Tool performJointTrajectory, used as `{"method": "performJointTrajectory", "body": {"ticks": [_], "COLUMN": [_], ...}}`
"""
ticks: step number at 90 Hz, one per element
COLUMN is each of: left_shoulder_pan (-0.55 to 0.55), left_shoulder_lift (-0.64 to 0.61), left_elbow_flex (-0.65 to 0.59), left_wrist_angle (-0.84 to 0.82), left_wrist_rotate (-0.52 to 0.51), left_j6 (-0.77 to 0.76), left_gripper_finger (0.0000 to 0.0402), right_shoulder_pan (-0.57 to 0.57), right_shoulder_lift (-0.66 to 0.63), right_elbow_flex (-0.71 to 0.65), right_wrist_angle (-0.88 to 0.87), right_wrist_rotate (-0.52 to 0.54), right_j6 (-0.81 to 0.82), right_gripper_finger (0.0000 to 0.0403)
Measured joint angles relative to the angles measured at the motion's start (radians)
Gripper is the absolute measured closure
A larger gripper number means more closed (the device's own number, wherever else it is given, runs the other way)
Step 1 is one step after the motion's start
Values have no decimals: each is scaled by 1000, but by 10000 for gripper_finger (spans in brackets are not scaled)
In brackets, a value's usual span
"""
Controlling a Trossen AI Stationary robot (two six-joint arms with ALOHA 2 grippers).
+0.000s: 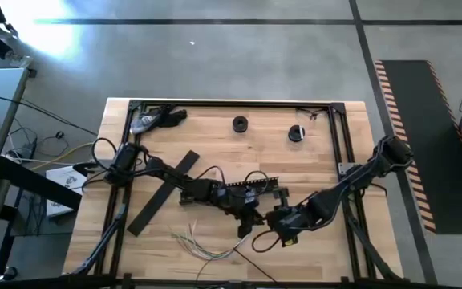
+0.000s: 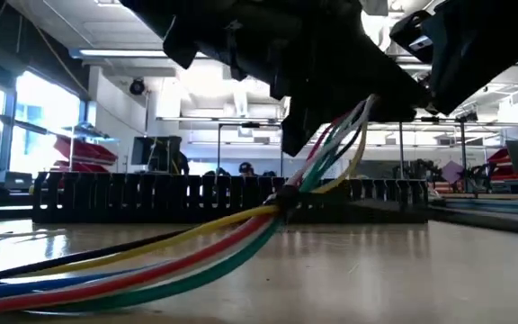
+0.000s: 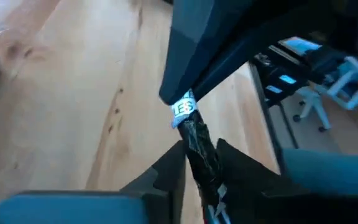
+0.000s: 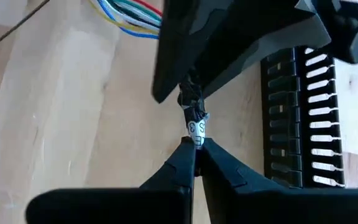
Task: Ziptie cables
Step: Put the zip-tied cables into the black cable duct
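Pale wood tabletop point(image 1: 319, 152), both tools mid-front. Cables point(image 2: 196, 243) fanned near front edge, one end raised. Left tool point(image 3: 197, 163) clamped on dark-wrapped bundle end; right tool point(image 4: 196, 152) pinching white tag. Cinching step in hand; next: steady opposed pull, no slip.

A long black slotted channel bar point(image 1: 251, 186) lies across the middle of the wooden table point(image 1: 311, 152), with a flat black strip point(image 1: 163, 193) slanting to its left. Toward the table's far edge sit two small black round pieces point(image 1: 240, 124) and a grey-and-black tool point(image 1: 155, 120) at upper left
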Motion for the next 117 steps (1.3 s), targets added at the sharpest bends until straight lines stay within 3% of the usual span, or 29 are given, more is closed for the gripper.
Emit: {"method": "performJointTrajectory", "body": {"ticks": [13, 34, 47, 59, 68, 94, 117], "left_shoulder_pan": [0, -1, -4, -34, -73, -178, -216], "left_shoulder_lift": [-3, -66, -128, -196, -255, -401, -441], "left_elbow_flex": [0, 6, 53, 128, 177, 230, 232], "left_wrist_angle": [3, 11, 23, 23, 20, 17, 107], "left_wrist_rotate": [-16, -12, -41, -93, -127, -323, -395], "left_j6": [22, 34, 101, 235, 346, 579, 669], "left_gripper_finger": [391, 397, 399, 399, 399, 394, 393], "right_shoulder_pan": [-1, 49, 156, 254, 282, 214, 121], "right_shoulder_lift": [-6, -63, -82, -82, -82, -81, -80], "right_elbow_flex": [0, 0, -41, -122, -209, -477, -515], "right_wrist_angle": [-24, -238, -200, -23, 197, 899, 1137], "right_wrist_rotate": [10, -15, 97, 278, 351, 396, 350], "right_j6": [60, 300, 423, 534, 558, 294, 68], "right_gripper_finger": [372, 276, 234, 216, 206, 144, 114]}}
